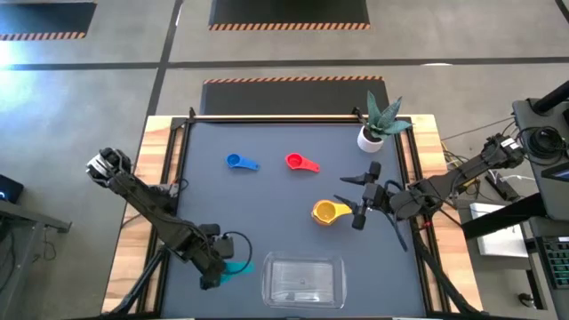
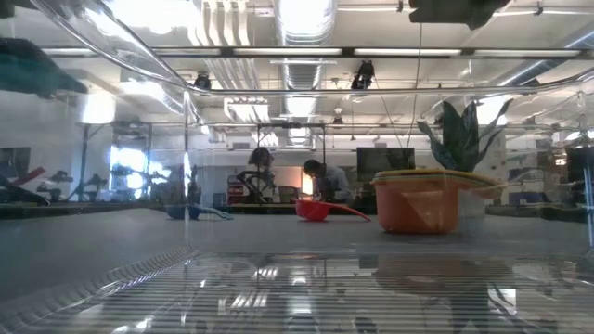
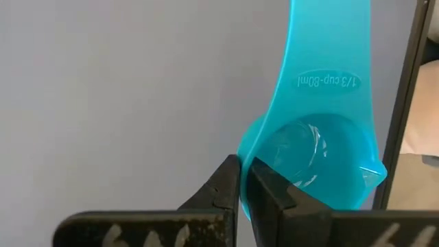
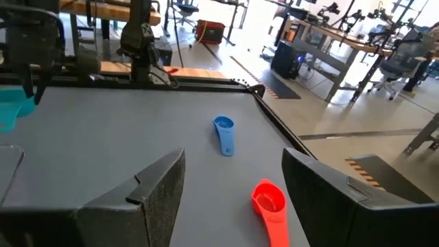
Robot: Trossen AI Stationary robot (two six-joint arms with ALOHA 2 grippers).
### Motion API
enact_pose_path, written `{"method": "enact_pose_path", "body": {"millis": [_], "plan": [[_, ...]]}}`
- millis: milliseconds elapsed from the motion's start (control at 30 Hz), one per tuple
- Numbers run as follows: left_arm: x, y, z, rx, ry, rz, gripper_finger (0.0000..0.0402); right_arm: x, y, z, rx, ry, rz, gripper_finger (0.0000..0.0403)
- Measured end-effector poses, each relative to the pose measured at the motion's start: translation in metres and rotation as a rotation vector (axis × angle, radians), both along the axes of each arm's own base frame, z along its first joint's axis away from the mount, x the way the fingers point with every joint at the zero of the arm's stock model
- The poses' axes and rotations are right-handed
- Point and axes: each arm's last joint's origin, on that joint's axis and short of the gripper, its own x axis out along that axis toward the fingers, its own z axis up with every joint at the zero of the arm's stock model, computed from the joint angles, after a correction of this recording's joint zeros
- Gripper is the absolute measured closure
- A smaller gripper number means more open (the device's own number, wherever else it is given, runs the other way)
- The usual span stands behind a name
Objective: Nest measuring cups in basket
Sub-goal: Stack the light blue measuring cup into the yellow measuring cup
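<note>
My left gripper (image 1: 216, 271), near the table's front edge and just left of the clear basket (image 1: 305, 281), is shut on a teal measuring cup (image 3: 322, 137). The teal cup (image 1: 236, 268) also shows in the right wrist view (image 4: 12, 108). A blue cup (image 1: 240, 162) and a red cup (image 1: 300, 162) lie on the dark mat farther back. An orange-yellow cup (image 1: 330, 212) rests on its base right of centre. My right gripper (image 1: 357, 196) hovers open beside it, nothing between its fingers (image 4: 158, 185). My left gripper pinches the side wall of the teal cup's bowl (image 3: 241, 154) at its rim, one finger on each side of the wall. The fingers come steeply from above. The cup is off the mat, its handle (image 3: 329, 62) reaching away from the fingers.
A small white plant pot (image 1: 371, 137) with a spiky plant stands at the mat's far right corner. Wooden table edges and a black frame (image 1: 184, 142) border the mat. In the low view people sit in the room far behind the table.
</note>
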Motion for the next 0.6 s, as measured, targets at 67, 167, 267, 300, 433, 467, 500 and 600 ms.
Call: {"method": "enact_pose_path", "body": {"millis": [67,167,267,300,433,467,500,600], "plan": [[0.003,0.003,0.0,0.006,-0.004,-0.007,0.0401,0.001,0.001,-0.001,-0.003,0.006,0.0,0.017],[0.006,0.007,0.0,0.013,-0.01,-0.015,0.0401,0.001,0.001,-0.001,-0.003,0.006,0.0,0.017],[0.009,0.011,0.0,0.021,-0.016,-0.021,0.0401,0.001,0.001,-0.001,-0.003,0.006,0.0,0.017],[0.011,0.013,0.0,0.023,-0.017,-0.022,0.0401,0.001,0.001,-0.001,-0.003,0.006,0.0,0.017],[0.016,0.02,0.0,0.035,-0.025,-0.029,0.0401,0.001,0.001,-0.001,-0.003,0.006,0.0,0.017],[0.017,0.022,0.001,0.037,-0.028,-0.031,0.0401,0.001,0.001,-0.001,-0.003,0.006,0.0,0.017],[0.019,0.024,0.001,0.041,-0.03,-0.034,0.0401,0.001,0.001,-0.001,-0.003,0.006,0.0,0.017],[0.026,0.032,0.003,0.051,-0.048,-0.042,0.0401,0.001,0.001,-0.001,-0.003,0.006,0.0,0.017]]}}
